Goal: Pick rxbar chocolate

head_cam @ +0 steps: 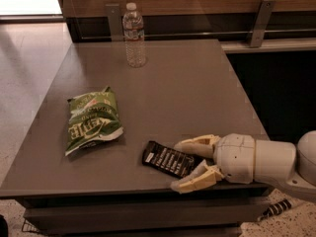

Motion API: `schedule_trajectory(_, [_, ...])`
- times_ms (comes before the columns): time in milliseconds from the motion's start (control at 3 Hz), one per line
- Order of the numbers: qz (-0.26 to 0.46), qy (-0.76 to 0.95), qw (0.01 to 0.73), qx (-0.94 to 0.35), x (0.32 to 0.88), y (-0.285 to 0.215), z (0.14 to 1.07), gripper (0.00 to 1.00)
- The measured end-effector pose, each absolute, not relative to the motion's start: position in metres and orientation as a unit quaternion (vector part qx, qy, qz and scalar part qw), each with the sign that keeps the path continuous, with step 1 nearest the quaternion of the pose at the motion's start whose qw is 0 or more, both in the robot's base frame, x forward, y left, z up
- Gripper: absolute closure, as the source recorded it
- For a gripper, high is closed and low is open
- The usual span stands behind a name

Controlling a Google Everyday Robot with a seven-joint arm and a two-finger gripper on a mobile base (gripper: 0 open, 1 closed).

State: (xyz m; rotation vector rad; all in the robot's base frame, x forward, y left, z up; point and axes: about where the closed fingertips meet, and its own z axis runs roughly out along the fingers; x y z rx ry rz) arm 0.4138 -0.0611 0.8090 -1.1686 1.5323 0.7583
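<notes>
The rxbar chocolate is a small flat black wrapper with rows of white text. It lies on the grey table near the front edge. My gripper reaches in from the right at table height. Its two cream fingers are spread, one on the far side and one on the near side of the bar's right end. The bar rests flat on the table between them.
A crinkled green chip bag lies to the left of the bar. A clear water bottle stands upright at the back of the table. A wooden wall with a rail runs behind the table.
</notes>
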Motion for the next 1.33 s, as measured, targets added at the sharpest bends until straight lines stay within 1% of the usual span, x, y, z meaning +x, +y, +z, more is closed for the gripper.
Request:
schedule_trajectory(333, [0.315, 0.636, 0.51, -0.485, 0.4138, -0.061, 0.809, 0.6])
schedule_trajectory(667, [0.315, 0.636, 0.51, -0.486, 0.4137, -0.0609, 0.8091, 0.28])
schedule_trajectory(1000, [0.315, 0.636, 0.51, -0.486, 0.4137, -0.0609, 0.8094, 0.04])
schedule_trajectory(1333, [0.315, 0.636, 0.51, -0.486, 0.4138, -0.0603, 0.8099, 0.0])
